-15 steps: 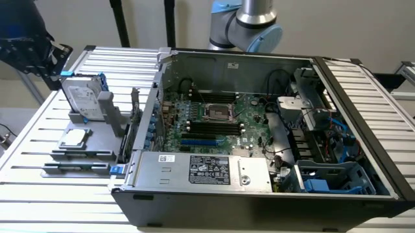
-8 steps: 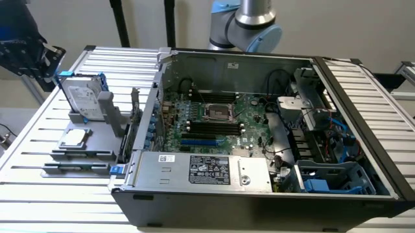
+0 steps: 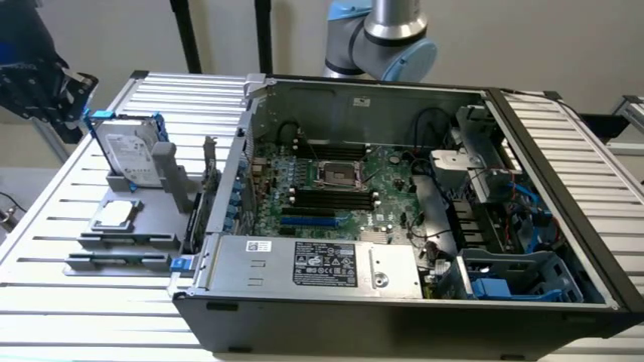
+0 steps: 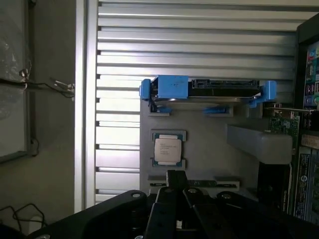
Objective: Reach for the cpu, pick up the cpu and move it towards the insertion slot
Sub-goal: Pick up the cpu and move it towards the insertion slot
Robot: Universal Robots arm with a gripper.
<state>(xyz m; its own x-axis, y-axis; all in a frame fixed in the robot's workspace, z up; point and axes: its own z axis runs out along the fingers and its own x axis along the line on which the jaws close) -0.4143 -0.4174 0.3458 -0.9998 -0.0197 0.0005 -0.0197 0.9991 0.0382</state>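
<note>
Cpu (image 3: 114,215) on grey holder (image 3: 121,240), well apart at five o'clock from gripper (image 3: 45,90) in exterior view; nothing grasped; slatted metal table (image 3: 101,317) beneath.

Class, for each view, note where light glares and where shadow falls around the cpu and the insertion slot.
Exterior view: even light on the cpu; the insertion slot sits shaded inside the case. Wrist view: strong glare on the table slats, the cpu top reflects softly, the end effector is dark.
</note>
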